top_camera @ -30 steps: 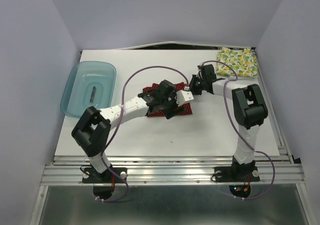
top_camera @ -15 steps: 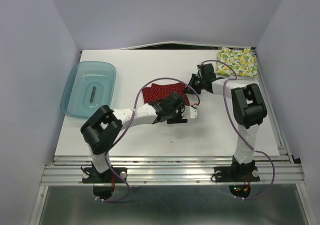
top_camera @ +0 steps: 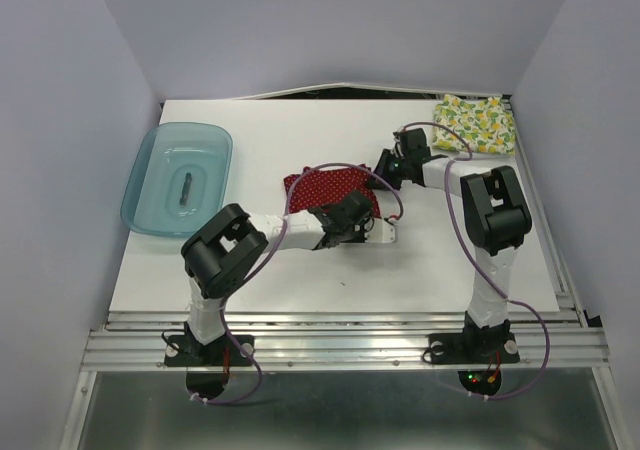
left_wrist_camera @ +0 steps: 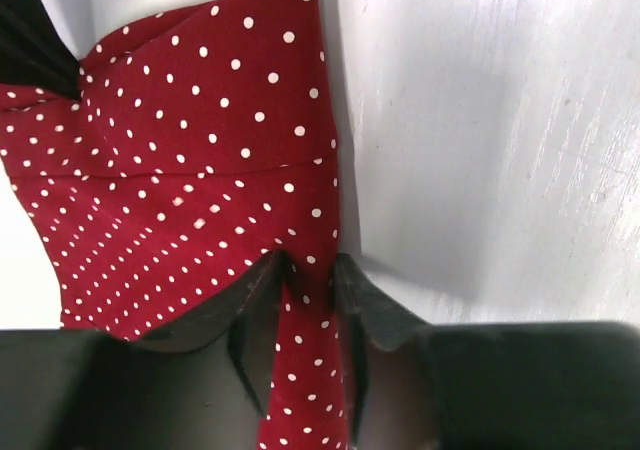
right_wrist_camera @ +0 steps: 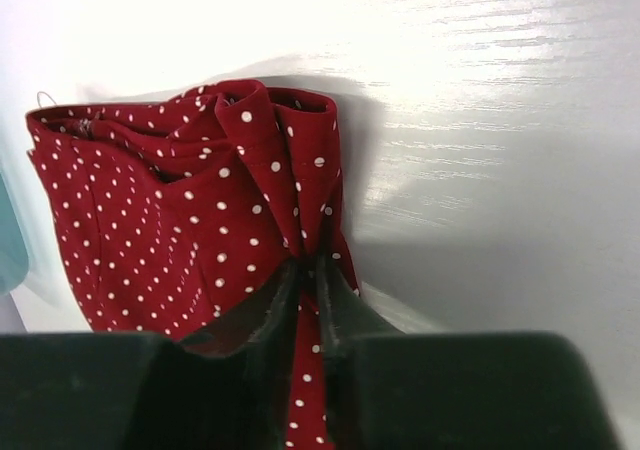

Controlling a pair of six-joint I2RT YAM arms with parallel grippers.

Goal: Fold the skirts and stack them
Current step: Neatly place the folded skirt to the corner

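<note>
Several soft pleats bunch the white-dotted red skirt (right_wrist_camera: 170,230).

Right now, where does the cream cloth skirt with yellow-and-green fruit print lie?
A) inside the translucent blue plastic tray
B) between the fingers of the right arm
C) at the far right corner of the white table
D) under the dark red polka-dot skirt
C: the top view shows the cream cloth skirt with yellow-and-green fruit print at the far right corner of the white table, apart from the translucent blue plastic tray and the dark red polka-dot skirt.
</note>
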